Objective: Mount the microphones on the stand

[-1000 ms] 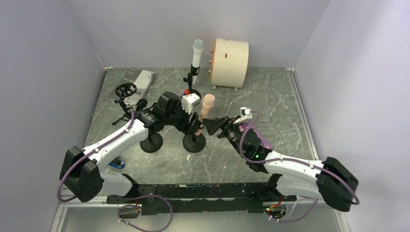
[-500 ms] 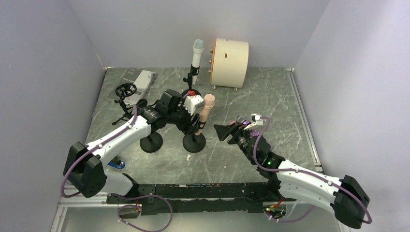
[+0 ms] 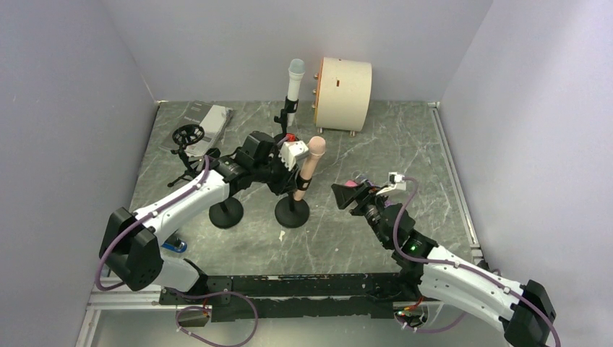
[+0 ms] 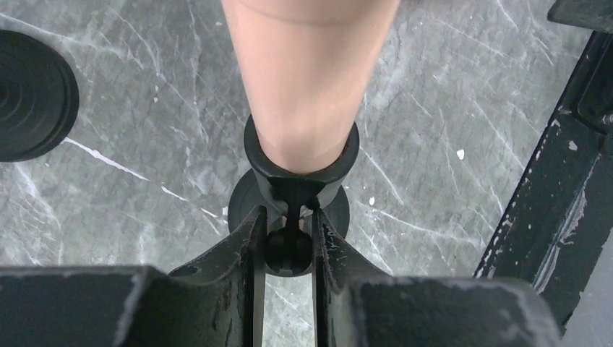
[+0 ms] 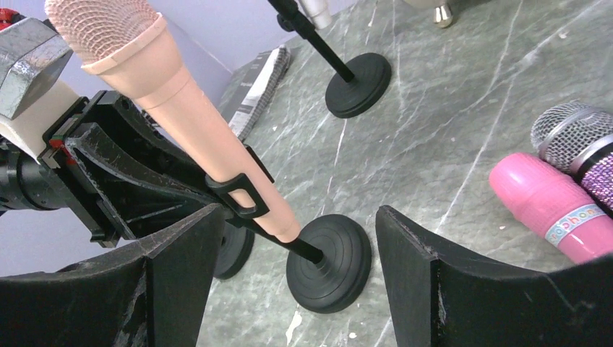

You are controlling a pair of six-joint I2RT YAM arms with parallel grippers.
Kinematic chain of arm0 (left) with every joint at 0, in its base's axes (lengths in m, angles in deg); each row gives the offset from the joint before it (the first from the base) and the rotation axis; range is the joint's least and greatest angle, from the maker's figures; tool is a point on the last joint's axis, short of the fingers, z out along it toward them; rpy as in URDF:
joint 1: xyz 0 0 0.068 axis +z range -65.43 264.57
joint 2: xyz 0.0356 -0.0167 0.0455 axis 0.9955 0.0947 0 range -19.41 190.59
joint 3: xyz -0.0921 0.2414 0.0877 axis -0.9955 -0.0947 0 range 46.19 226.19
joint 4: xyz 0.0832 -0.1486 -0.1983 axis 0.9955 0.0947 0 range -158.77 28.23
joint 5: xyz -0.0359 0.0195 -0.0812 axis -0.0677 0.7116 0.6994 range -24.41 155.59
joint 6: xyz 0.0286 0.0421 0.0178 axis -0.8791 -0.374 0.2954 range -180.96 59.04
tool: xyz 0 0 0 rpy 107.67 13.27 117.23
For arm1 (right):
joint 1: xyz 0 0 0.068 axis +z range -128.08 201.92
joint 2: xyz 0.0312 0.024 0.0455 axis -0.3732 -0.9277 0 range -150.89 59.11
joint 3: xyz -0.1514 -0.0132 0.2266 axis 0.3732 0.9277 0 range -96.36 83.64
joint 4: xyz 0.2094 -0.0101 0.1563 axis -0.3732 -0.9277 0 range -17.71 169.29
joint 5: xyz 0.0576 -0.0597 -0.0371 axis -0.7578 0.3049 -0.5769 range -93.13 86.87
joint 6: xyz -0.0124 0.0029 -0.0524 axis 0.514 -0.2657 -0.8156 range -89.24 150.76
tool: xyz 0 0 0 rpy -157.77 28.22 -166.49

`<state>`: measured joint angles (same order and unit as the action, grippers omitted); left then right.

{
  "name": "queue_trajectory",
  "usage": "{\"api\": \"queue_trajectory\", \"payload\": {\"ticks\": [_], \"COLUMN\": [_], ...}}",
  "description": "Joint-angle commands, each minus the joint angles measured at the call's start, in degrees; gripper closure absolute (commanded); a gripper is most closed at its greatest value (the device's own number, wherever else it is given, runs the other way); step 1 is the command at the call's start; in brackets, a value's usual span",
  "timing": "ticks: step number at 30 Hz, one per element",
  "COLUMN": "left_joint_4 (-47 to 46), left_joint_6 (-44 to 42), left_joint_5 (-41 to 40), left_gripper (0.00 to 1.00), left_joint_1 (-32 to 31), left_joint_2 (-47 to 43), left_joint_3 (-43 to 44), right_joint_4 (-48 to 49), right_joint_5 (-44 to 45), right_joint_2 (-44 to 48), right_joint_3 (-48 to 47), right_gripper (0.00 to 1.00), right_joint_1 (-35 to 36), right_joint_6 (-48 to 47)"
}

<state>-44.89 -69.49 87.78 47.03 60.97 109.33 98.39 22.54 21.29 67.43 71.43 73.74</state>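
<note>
A peach microphone (image 3: 309, 160) sits tilted in the clip ring (image 4: 301, 155) of the middle stand (image 3: 292, 212). My left gripper (image 4: 288, 217) is shut on the black joint just under that clip; from above it sits at the stand's post (image 3: 295, 181). The right gripper (image 5: 300, 217) stands open a little to the right (image 3: 347, 195), holding nothing. On the floor by it lie a pink microphone (image 5: 542, 202) and a purple glitter microphone (image 5: 578, 144). At the back, a white microphone (image 3: 295, 83) stands upright in another stand (image 5: 358, 85).
An empty stand base (image 3: 226, 213) sits left of the middle stand. A small tripod with a round holder (image 3: 189, 137) and a booklet (image 3: 206, 119) lie at the back left. A pale wooden drum (image 3: 343, 94) stands at the back wall.
My left gripper has closed onto the joint under the clip. The right arm has drawn back to the right and toward the near edge. The peach microphone leans slightly more to the right.
</note>
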Motion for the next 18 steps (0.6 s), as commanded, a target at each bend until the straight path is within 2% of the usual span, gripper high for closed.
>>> {"api": "queue_trajectory", "payload": {"ticks": [1,12,18], "left_joint_4": [-8.2,-25.9,-28.8], "left_joint_6": [0.8,3.6,3.5], "left_joint_5": [-3.5,-16.0,-18.1], "left_gripper": [0.97,0.98,0.97], "left_joint_1": [0.0,0.0,0.0], "left_joint_2": [0.9,8.7,17.9], "left_joint_3": [1.3,7.1,15.3], "right_joint_4": [-2.8,-7.0,-9.0], "right_joint_5": [2.5,4.5,4.7], "right_joint_2": [2.6,6.5,7.3], "right_joint_3": [-0.1,0.3,0.3], "right_gripper": [0.21,0.21,0.21], "right_joint_1": [-0.7,-1.8,-2.1], "right_joint_6": [-1.2,-0.7,0.3]}}
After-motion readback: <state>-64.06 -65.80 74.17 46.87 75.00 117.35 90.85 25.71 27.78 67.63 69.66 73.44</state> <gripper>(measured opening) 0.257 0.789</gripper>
